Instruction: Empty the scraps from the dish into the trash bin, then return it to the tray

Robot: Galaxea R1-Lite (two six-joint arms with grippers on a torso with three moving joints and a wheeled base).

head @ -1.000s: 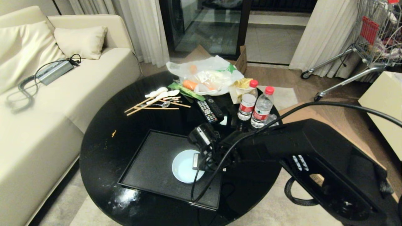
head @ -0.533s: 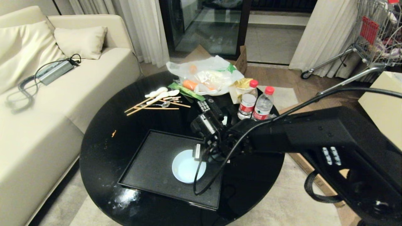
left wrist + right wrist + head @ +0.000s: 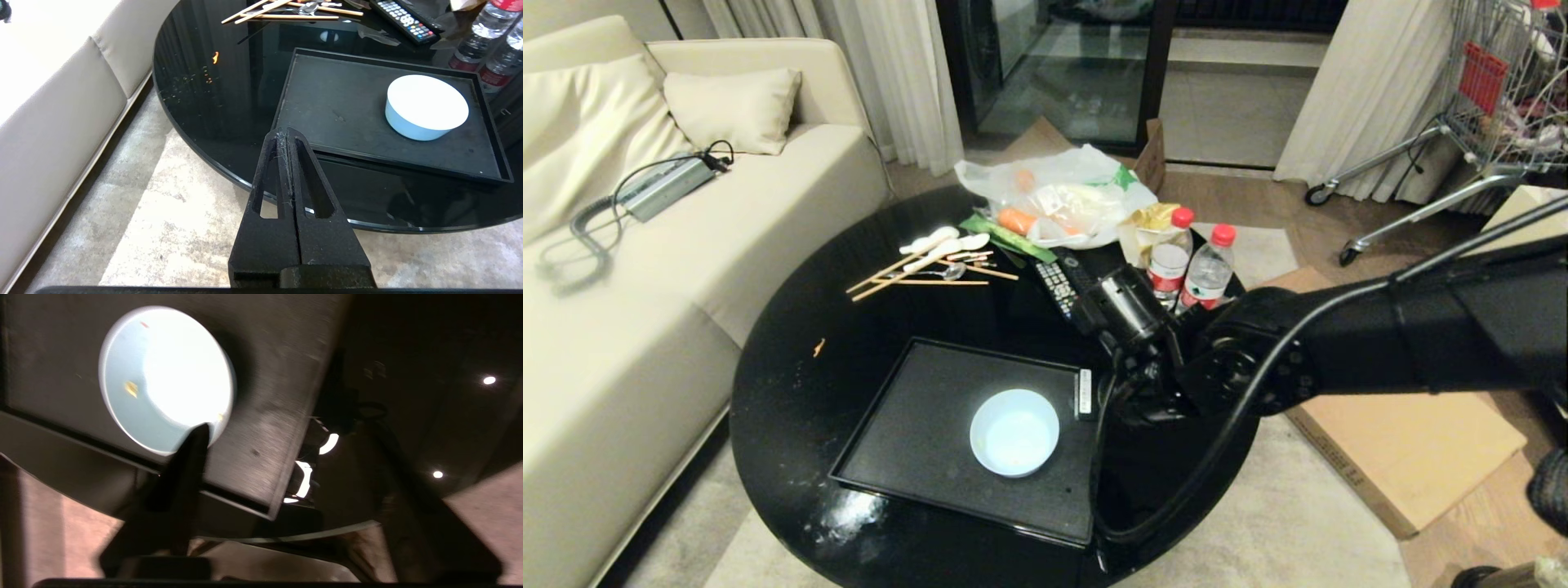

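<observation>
Dish (image 3: 1014,431) sitting on tray (image 3: 915,425), near tray's right edge. R pincer (image 3: 286,477) hanging beside it, spread wide, empty. Advice: lifting straight off, w/o clipping rim.

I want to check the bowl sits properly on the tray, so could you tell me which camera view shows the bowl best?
The left wrist view: the bowl shows whole, side wall included, standing upright on the tray. The head view shows it from above, inside the rim. The right wrist view blurs it, with a finger crossing its edge.
</observation>
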